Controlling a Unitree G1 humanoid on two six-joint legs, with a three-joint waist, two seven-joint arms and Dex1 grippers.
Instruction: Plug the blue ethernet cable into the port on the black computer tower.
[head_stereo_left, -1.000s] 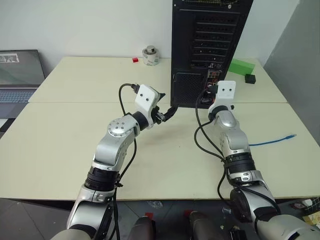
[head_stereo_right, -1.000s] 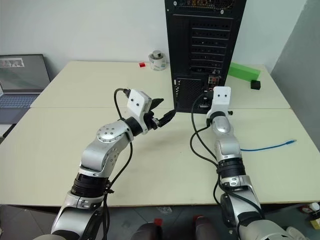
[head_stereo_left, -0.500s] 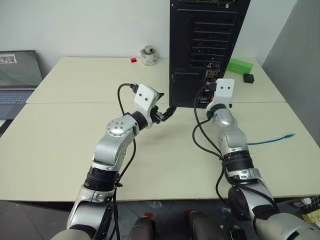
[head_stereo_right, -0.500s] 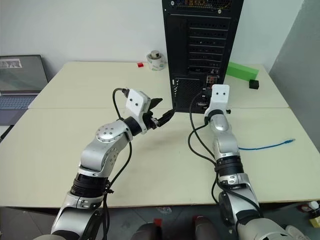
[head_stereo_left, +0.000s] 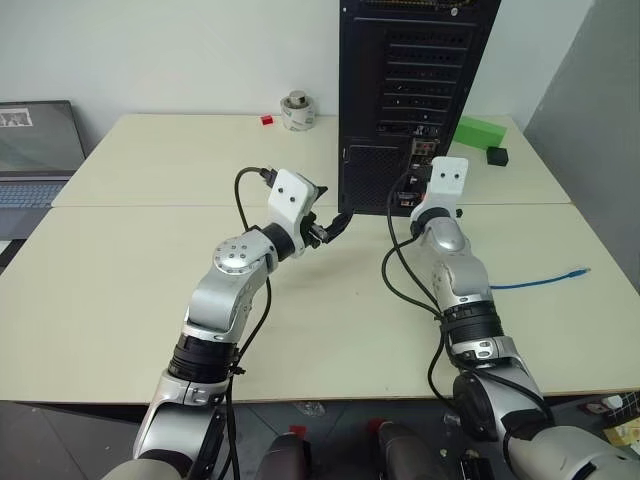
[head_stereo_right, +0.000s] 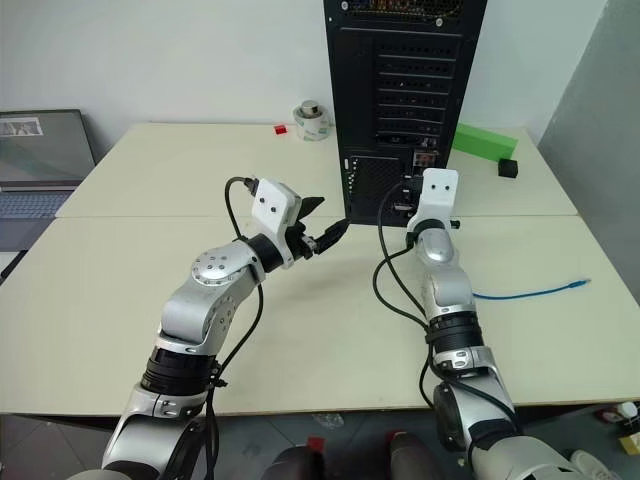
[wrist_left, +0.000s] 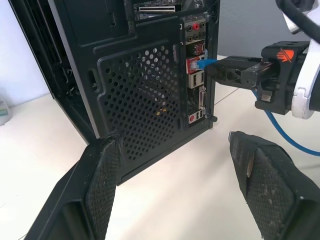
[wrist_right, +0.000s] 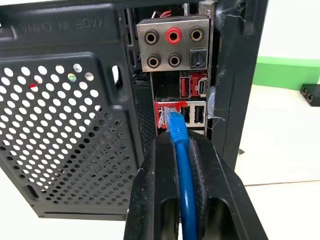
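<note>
At centre frame, my right gripper (wrist_right: 178, 145) pinches the blue ethernet cable (wrist_right: 183, 170), its plug at the black computer tower (head_stereo_left: 400, 100) port strip. My left gripper (wrist_left: 175, 165) hangs spread wide, empty, over bare table (head_stereo_left: 130, 250).

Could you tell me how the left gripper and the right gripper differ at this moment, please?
The left gripper stands open and holds nothing, while the right gripper is shut on the blue ethernet cable. The right gripper has the cable's plug right at the port strip of the black computer tower; the left gripper hangs off the tower's lower left corner. Both point toward the tower's back panel.
</note>
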